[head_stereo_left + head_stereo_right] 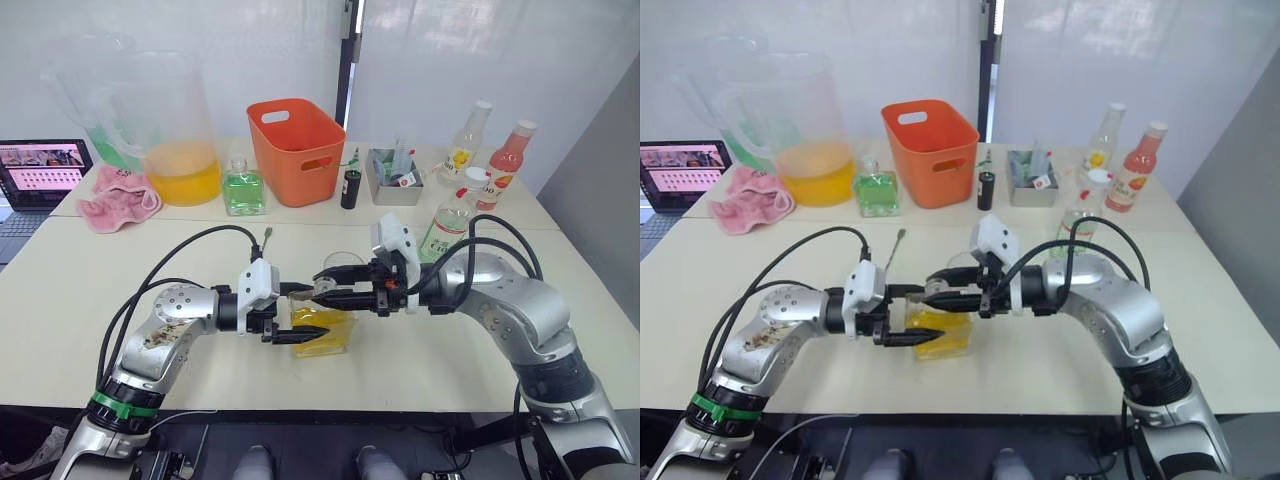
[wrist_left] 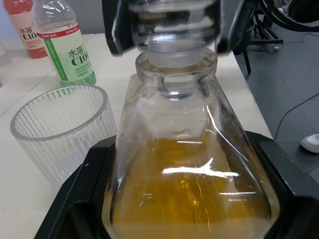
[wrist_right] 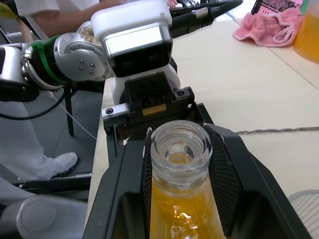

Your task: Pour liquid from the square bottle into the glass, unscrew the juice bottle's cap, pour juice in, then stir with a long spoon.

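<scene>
The cream table (image 1: 100,300) under white walls is the biggest thing here, with a huge pitcher (image 1: 165,125) of orange-yellow liquid, an orange basket (image 1: 297,150), a pink cloth (image 1: 118,200) and a laptop (image 1: 40,175) along its far side. Between the grippers is the square bottle (image 1: 325,330), still about half full of yellow liquid (image 2: 194,194). The left gripper (image 1: 300,312) is clamped on the bottle's body, one finger on each side. The right gripper (image 1: 328,285) is closed on the round stopper (image 2: 172,22), which in the left wrist view sits just above the neck, so I judge the job is at its very start: unstopping before the first pour. The ribbed glass (image 2: 60,129) waits empty just beside the bottle. The juice bottle (image 1: 447,222) stands further back with its white cap (image 1: 473,178) on, and the long spoon (image 1: 266,238) lies untouched on the table, so both pours, the uncapping and the stirring all remain.
</scene>
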Robot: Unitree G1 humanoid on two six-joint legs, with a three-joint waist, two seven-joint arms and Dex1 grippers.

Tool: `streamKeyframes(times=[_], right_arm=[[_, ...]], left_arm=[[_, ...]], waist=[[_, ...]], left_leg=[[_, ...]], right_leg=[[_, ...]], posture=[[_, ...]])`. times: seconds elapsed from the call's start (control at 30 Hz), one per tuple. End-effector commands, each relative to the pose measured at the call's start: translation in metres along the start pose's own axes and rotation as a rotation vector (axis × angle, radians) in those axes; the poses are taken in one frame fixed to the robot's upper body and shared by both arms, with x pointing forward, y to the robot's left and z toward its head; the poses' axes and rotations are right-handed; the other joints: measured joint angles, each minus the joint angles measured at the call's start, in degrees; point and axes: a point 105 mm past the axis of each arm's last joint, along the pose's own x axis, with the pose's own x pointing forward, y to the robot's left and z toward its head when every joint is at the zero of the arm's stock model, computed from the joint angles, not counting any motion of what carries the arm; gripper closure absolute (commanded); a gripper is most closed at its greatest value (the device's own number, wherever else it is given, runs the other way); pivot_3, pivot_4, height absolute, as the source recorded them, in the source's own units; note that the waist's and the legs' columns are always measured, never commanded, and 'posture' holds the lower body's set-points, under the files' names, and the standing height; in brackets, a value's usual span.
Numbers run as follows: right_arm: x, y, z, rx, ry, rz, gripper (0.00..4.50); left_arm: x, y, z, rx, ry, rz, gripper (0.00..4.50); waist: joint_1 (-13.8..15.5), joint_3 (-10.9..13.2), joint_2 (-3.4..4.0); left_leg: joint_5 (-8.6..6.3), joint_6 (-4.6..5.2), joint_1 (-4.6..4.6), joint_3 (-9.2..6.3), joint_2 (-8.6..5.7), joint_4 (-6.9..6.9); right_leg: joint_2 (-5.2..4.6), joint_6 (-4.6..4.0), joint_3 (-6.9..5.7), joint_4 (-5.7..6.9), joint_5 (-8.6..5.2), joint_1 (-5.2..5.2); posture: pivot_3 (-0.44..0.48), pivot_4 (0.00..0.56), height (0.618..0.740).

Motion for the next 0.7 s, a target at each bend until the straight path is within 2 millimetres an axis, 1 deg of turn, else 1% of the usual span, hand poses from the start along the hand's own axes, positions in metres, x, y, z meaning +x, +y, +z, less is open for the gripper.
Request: streamKeyframes(times=[0.03,0.2,0.3,0.33,0.4,0.43,0.47,0.5,0.57,0.63,0.7], right_arm=[[-0.005,0.007,0.031,-0.09,-0.08,0.02,3.43],[-0.009,0.005,0.045,-0.114,-0.127,0.009,3.43],[-0.019,-0.002,0.053,-0.124,-0.142,-0.04,3.43],[-0.026,-0.007,0.054,-0.127,-0.139,-0.072,3.43],[-0.047,-0.022,0.053,-0.13,-0.117,-0.171,3.43],[-0.061,-0.031,0.051,-0.127,-0.096,-0.236,3.43],[-0.083,-0.042,0.044,-0.12,-0.064,-0.328,3.43],[-0.098,-0.049,0.039,-0.116,-0.04,-0.386,3.43],[-0.135,-0.063,0.022,-0.094,0.027,-0.535,3.43],[-0.159,-0.069,0.009,-0.079,0.07,-0.625,3.43],[-0.174,-0.072,-0.001,-0.068,0.1,-0.678,3.43]], left_arm=[[0.004,-0.004,0.0,0.013,0.013,-0.025,1.71],[0.005,-0.005,-0.001,0.004,0.016,-0.032,1.71],[0.006,-0.006,-0.002,0.002,0.016,-0.035,1.71],[0.006,-0.006,-0.001,0.002,0.015,-0.035,1.71],[0.007,-0.006,-0.001,0.001,0.01,-0.036,1.71],[0.007,-0.006,0.0,0.0,0.005,-0.035,1.71],[0.007,-0.007,0.001,-0.002,-0.004,-0.034,1.71],[0.008,-0.007,0.001,-0.004,-0.009,-0.034,1.71],[0.008,-0.008,0.003,-0.005,-0.017,-0.03,1.71],[0.007,-0.008,0.004,-0.005,-0.021,-0.026,1.71],[0.007,-0.008,0.004,-0.006,-0.024,-0.021,1.71]], waist=[[0.0,0.0,0.0],[0.1,0.0,0.0],[0.1,0.0,0.0],[0.2,0.0,0.0],[0.3,0.0,0.0],[0.5,0.0,0.0],[0.6,0.0,0.0],[0.9,0.0,0.0],[0.9,0.0,0.0],[1.0,0.0,0.03],[1.0,-0.1,0.16]], left_leg=[[0.0,0.0,0.02,-0.02,0.01,0.0],[0.0,0.0,0.02,-0.04,0.0,0.01],[0.0,0.0,0.02,-0.04,0.0,0.01],[0.0,0.0,0.02,-0.04,0.0,0.01],[0.0,0.0,0.02,-0.04,0.0,0.01],[0.0,0.0,0.02,-0.04,0.0,0.02],[0.0,0.0,0.0,-0.04,-0.01,0.02],[0.0,0.0,0.0,-0.04,-0.01,0.02],[0.0,0.0,0.0,-0.02,-0.02,0.0],[-0.01,0.01,0.01,-0.01,-0.02,-0.04],[-0.01,0.02,0.02,0.0,-0.02,-0.06]], right_leg=[[0.01,0.0,-0.02,0.0,0.0,0.03],[0.0,-0.02,-0.03,-0.03,-0.01,0.06],[0.0,-0.02,-0.03,-0.02,-0.01,0.05],[0.0,-0.02,-0.03,-0.02,-0.01,0.06],[0.0,-0.03,-0.04,-0.03,-0.02,0.07],[0.0,-0.1,-0.03,-0.06,-0.06,0.07],[-0.01,-0.14,-0.03,-0.1,-0.08,0.07],[-0.01,-0.22,-0.03,-0.12,-0.12,0.08],[-0.01,-0.23,-0.01,-0.15,-0.13,0.08],[-0.01,-0.17,0.0,-0.13,-0.1,0.06],[-0.01,-0.06,0.01,-0.12,-0.04,0.04]], posture=[[0.0,0.15,0.74],[0.0,0.15,0.74],[0.0,0.15,0.74],[0.0,0.15,0.74],[0.0,0.15,0.74],[0.0,0.15,0.74],[0.0,0.15,0.74],[0.0,0.15,0.74],[0.0,0.15,0.74],[0.0,0.15,0.74],[0.0,0.15,0.74]])
